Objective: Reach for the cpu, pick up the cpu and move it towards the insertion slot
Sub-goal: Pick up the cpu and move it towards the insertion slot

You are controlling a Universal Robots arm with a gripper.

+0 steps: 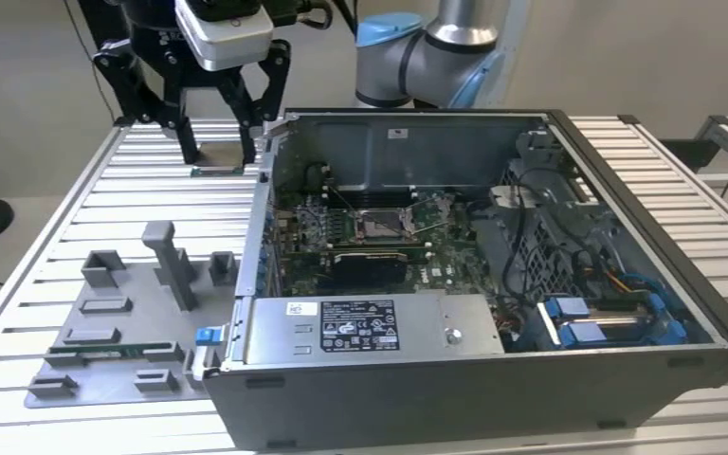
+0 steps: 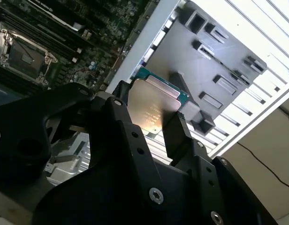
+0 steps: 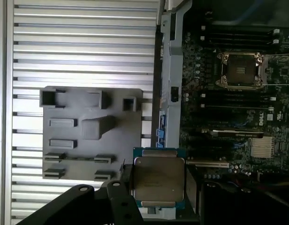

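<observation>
My gripper (image 1: 220, 157) hangs above the slatted table, just off the exterior view's left of the open computer case, and is shut on the cpu (image 1: 220, 152). The chip is a flat square with a silvery top and a thin green rim, held level between the two black fingers in both wrist views: cpu (image 2: 151, 108), cpu (image 3: 158, 180). The insertion slot (image 1: 379, 225) is a shiny metal-framed socket with a dark centre on the green board inside the case, to the exterior view's right of and lower than the chip. Both wrist views show the insertion slot (image 3: 240, 70) (image 2: 23, 56) lying apart from the chip.
The computer case (image 1: 491, 370) lies open on the slatted table (image 1: 48, 246), its near wall between gripper and socket. A grey fixture plate (image 1: 124, 318) with upright blocks sits at the exterior view's left, with a green memory stick (image 1: 109, 350) on it. Cables and blue connectors (image 1: 591, 322) fill the case's right.
</observation>
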